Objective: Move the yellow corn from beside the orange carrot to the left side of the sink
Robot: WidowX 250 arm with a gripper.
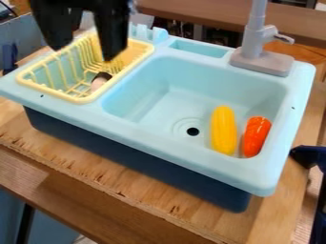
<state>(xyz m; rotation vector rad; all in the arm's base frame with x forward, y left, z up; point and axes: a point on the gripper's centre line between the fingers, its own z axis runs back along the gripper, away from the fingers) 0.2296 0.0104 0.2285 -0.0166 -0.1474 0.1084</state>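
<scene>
The black gripper (83, 51) hangs at the upper left over the yellow dish rack (80, 100), its two fingers apart with nothing between them. A small object (98, 81), dark at one end and pale pinkish at the other, lies in the rack, below and slightly right of the gripper. In the light blue sink (140, 97), a yellow corn cob (223, 130) lies right of the drain. Beside it, near the basin's right wall, is an orange-red pepper-like toy (256, 137).
A grey faucet (257, 43) stands at the sink's back right, beside a shallow recess in the rim. The sink unit rests on a wooden board (108, 181). A dark blue item (307, 156) stands at the right edge.
</scene>
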